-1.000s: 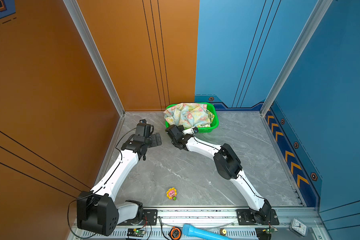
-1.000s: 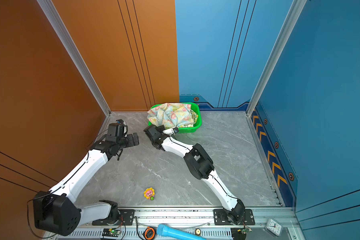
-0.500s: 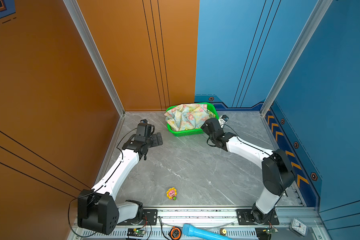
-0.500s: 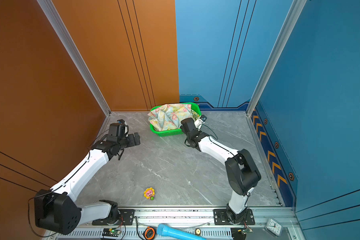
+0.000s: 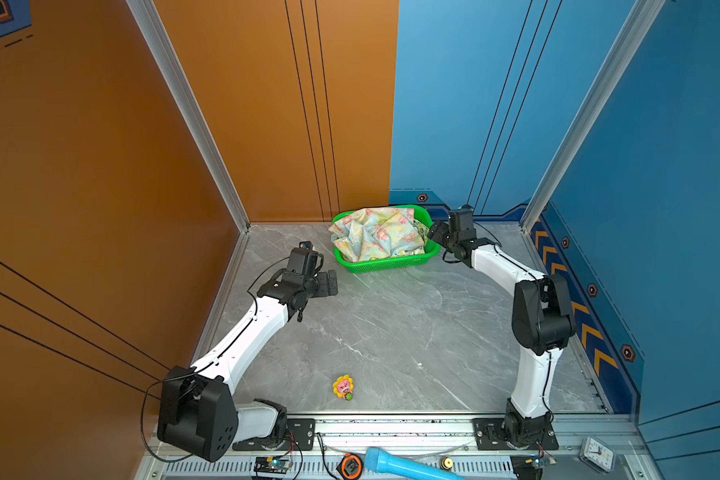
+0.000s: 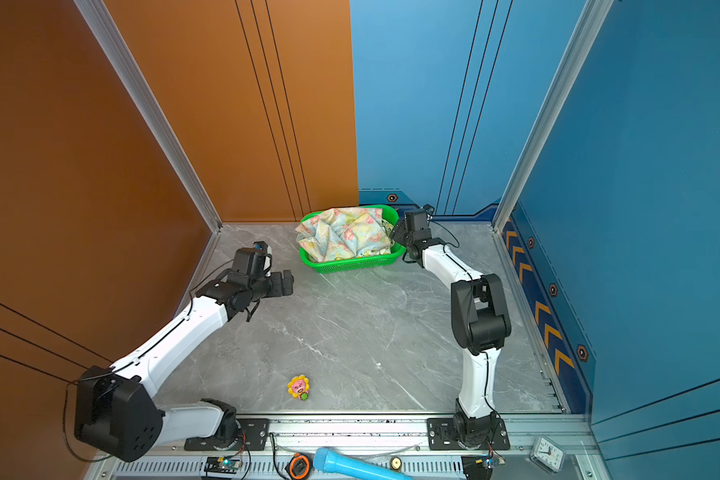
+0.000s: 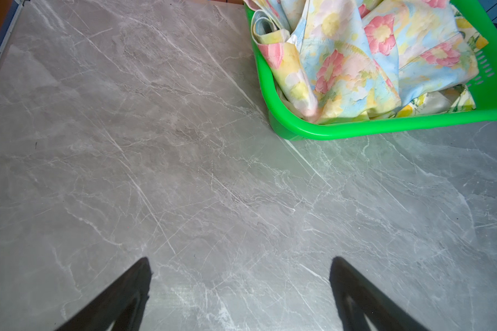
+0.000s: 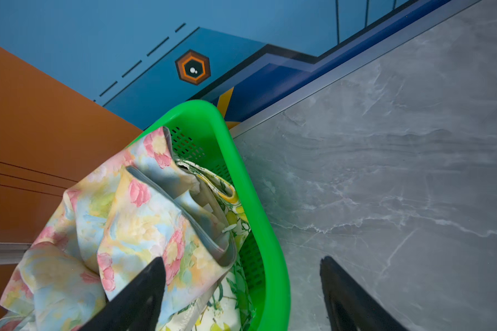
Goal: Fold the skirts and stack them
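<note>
1. In both top views, a green basket (image 5: 385,266) is sitting at the far middle of a grey marble table (image 5: 391,324), close to the back wall. A crumpled floral skirt (image 5: 377,235), pastel blue and yellow with pink flowers, is filling the basket and spilling over its left rim.
2. In both top views, the left gripper (image 5: 329,282) is hovering over bare table just left of and nearer than the basket, apart from it. The right gripper (image 5: 435,230) is sitting at the basket's right rim. A small sunflower toy (image 5: 343,387) is lying near the front edge of the table, well apart from both.
3. In the left wrist view, the left gripper (image 7: 240,263) is showing its two dark fingers (image 7: 132,289) spread wide with only marble between them. The basket (image 7: 356,130) is lying beyond them, with the floral skirt (image 7: 350,71) heaped on top and a lemon skirt (image 7: 442,104) peeking out beneath it.
4. In the right wrist view, the right gripper (image 8: 241,263) is spread wide and pinching nothing. One finger is sitting over the floral skirt (image 8: 132,223), the other over the table outside the basket, and the basket's rim (image 8: 270,229) is running between them. The lemon skirt (image 8: 221,309) is lying under the floral one against the basket's wall.
</note>
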